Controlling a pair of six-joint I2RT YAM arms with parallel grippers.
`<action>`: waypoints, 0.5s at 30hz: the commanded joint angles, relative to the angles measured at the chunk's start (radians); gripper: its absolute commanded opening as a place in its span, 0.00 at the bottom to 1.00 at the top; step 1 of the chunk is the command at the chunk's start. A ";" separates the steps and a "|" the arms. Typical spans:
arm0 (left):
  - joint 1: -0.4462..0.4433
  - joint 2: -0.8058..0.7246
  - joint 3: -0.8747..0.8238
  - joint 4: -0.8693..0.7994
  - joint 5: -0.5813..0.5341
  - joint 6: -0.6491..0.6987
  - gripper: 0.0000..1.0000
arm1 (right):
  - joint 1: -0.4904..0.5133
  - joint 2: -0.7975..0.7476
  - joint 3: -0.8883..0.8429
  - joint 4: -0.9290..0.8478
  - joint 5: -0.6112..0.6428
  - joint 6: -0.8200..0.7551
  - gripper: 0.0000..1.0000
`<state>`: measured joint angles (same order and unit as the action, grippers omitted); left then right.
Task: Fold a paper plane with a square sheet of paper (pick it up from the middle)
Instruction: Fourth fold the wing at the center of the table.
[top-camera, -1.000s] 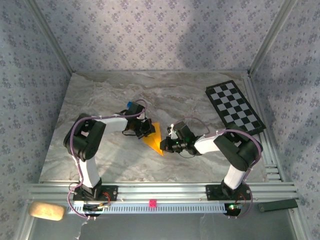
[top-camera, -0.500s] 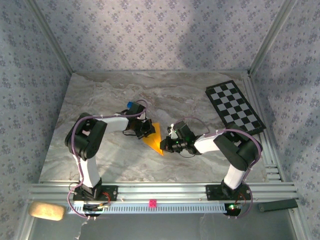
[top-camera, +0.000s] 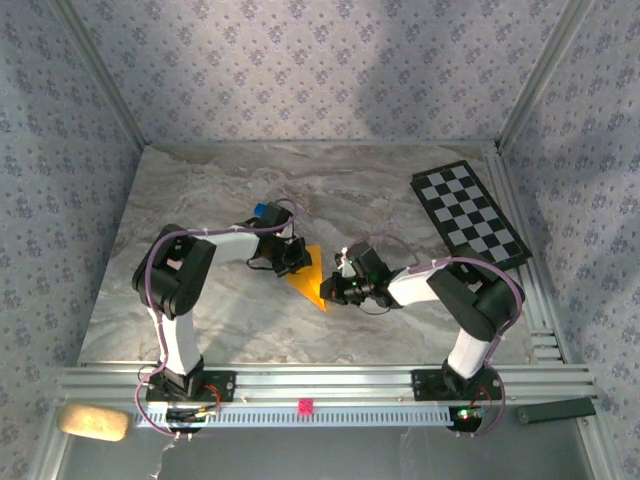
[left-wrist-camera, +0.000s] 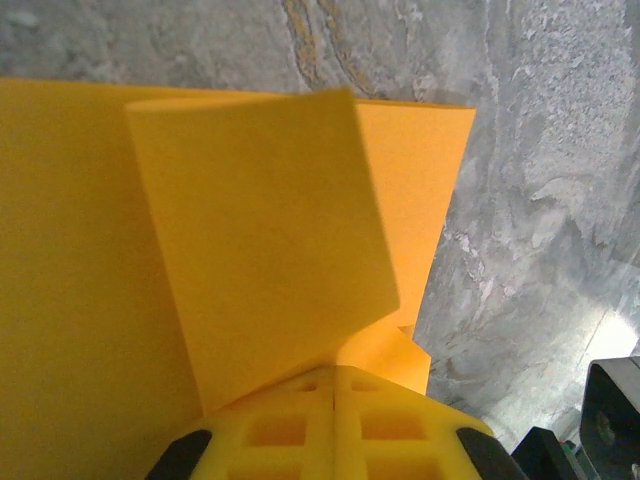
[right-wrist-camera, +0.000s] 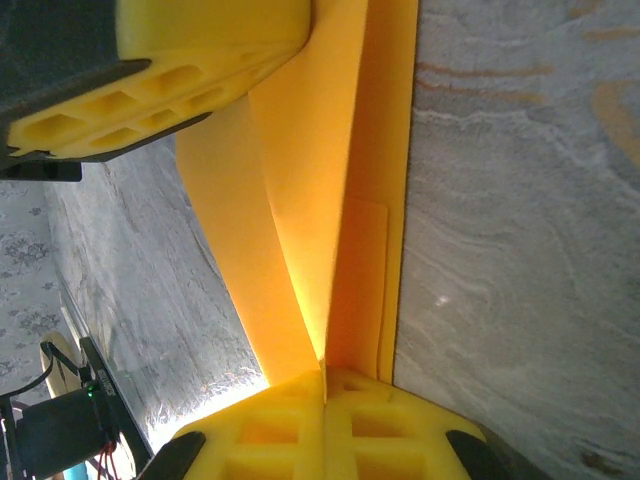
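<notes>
Although several folds are already in it, the square sheet of paper (top-camera: 308, 277) reads as a plane only partly made: an orange-yellow, angular, roughly triangular shape near the middle of the marble-patterned table (top-camera: 400, 200), well apart from the checkered board (top-camera: 468, 215) at the far right. The left gripper (top-camera: 293, 258) and right gripper (top-camera: 334, 291) meet it from opposite sides. In the left wrist view, yellow fingers (left-wrist-camera: 290, 425) are pressed together with a loose flap rising from between them, over a broader layer of the same paper. In the right wrist view, yellow fingers (right-wrist-camera: 270, 440) pinch the point where several layers converge along a long crease, and the other arm's finger lies on the far end. Whether the paper rests on the table or hangs just above it cannot be told. Judging by the wide, springy flaps, the centre crease and early folds look done, while narrowing into a pointed dart and flattening the wings appear left.
</notes>
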<state>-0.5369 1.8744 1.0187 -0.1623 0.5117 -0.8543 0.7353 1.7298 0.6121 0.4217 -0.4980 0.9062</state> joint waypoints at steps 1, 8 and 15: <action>-0.001 0.039 0.005 -0.047 -0.041 0.024 0.00 | 0.006 0.031 0.000 -0.102 0.011 0.006 0.06; 0.000 0.043 0.001 -0.047 -0.042 0.029 0.00 | 0.019 -0.035 -0.006 -0.170 0.015 -0.015 0.08; -0.001 0.043 -0.003 -0.046 -0.041 0.029 0.00 | 0.023 -0.060 -0.025 -0.183 -0.004 -0.016 0.08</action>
<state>-0.5388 1.8782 1.0187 -0.1619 0.5243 -0.8455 0.7425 1.6878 0.6128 0.3344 -0.4755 0.9043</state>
